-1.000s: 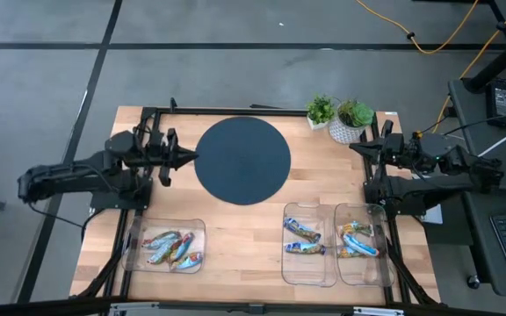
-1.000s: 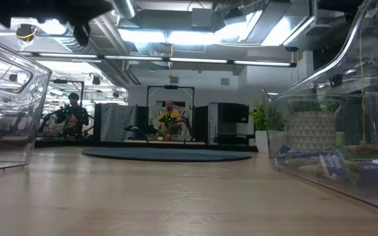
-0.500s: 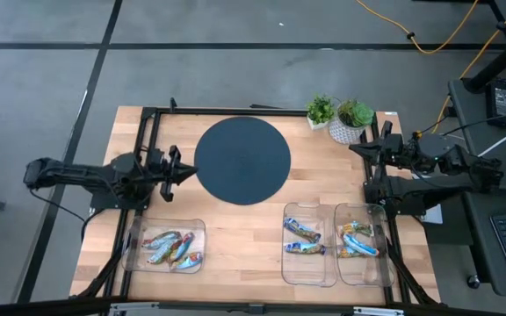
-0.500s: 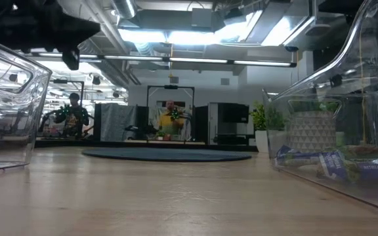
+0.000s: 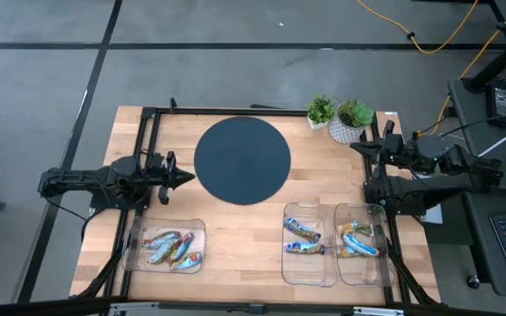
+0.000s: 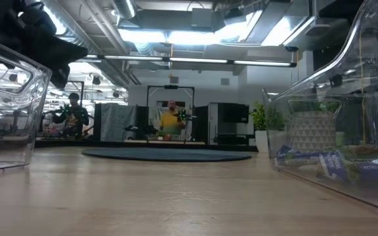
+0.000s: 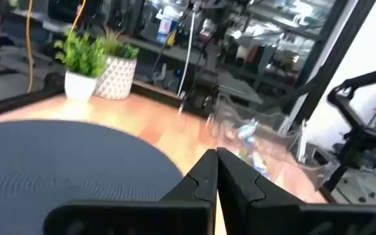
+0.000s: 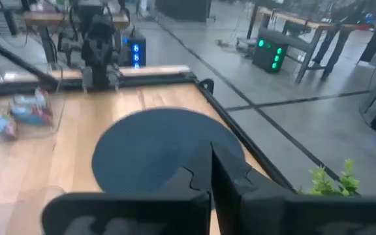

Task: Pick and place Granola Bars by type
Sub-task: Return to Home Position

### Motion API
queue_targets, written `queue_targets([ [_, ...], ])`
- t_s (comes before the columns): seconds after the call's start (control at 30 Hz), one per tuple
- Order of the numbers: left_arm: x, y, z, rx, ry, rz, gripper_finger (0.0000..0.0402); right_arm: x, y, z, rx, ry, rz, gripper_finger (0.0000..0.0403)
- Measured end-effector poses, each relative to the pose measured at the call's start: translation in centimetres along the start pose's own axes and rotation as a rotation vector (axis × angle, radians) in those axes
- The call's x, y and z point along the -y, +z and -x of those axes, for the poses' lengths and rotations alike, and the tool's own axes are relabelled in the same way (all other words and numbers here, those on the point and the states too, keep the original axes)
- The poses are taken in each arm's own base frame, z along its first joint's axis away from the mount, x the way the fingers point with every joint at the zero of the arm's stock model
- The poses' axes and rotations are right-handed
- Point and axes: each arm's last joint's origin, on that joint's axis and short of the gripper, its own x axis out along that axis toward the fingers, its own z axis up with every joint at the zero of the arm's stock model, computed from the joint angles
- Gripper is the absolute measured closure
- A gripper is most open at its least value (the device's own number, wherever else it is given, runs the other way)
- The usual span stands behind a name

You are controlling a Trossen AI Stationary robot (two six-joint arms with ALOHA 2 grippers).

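Several granola bars (image 5: 169, 248) in blue, green and red-orange wrappers lie in a clear tray (image 5: 139, 230) at the near left. More bars lie in two clear trays at the near right: a couple in one (image 5: 303, 237), several in the other (image 5: 358, 241). They also show in the low view (image 6: 314, 160). My left gripper (image 5: 189, 178) is shut and empty, hovering beside the round dark mat's left edge, just beyond the left tray; its closed fingers (image 7: 215, 166) point across the mat. My right gripper (image 5: 356, 149) waits shut at the right edge by the plants.
A round dark blue mat (image 5: 242, 161) lies on the far middle of the wooden table. Two small potted plants (image 5: 341, 116) stand at the far right corner. A black frame (image 5: 148, 140) runs along the table's edges. People show in the room beyond (image 6: 169, 121).
My left arm has sunk and shifted slightly toward the near edge, so its shut gripper has slid along the mat's left rim down toward the left tray. In the low view it has come lower. The right arm and the bars kept still.
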Motion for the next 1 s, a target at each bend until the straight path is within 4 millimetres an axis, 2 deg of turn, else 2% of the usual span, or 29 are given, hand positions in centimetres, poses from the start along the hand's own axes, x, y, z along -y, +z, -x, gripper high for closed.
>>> queue_targets([
  [0.17, -0.1, 0.1, 0.0, 0.008, 0.003, -0.029, 0.0399, 0.0, -1.5, 0.0, 0.097, -0.003, -0.041, 0.0396],
  [0.4, -0.1, 0.0, -0.1, -0.007, 0.012, -0.04, 0.04, -0.1, -5.7, -0.3, 0.329, -0.003, -0.143, 0.0397],
  [0.5, -0.1, 0.0, -0.1, -0.007, 0.016, -0.043, 0.0398, -0.5, -6.3, -1.1, 0.324, 0.002, -0.133, 0.0398],
  [0.6, -0.2, -0.1, -0.1, -0.02, 0.013, -0.067, 0.0396, -0.9, -6.4, -1.5, 0.375, 0.068, -0.142, 0.0399],
  [0.77, -0.1, -0.4, -0.3, -0.052, -0.01, -0.1, 0.04, -2.0, -7.6, -2.5, 0.428, 0.307, -0.176, 0.0399],
  [0.87, -0.1, -0.5, -0.4, -0.067, -0.011, -0.093, 0.04, -2.8, -9.4, -3.7, 0.41, 0.427, -0.22, 0.04],
  [1.0, -0.1, -0.5, -0.4, -0.07, -0.033, -0.094, 0.0395, -3.4, -11.4, -4.8, 0.398, 0.456, -0.255, 0.04],
])
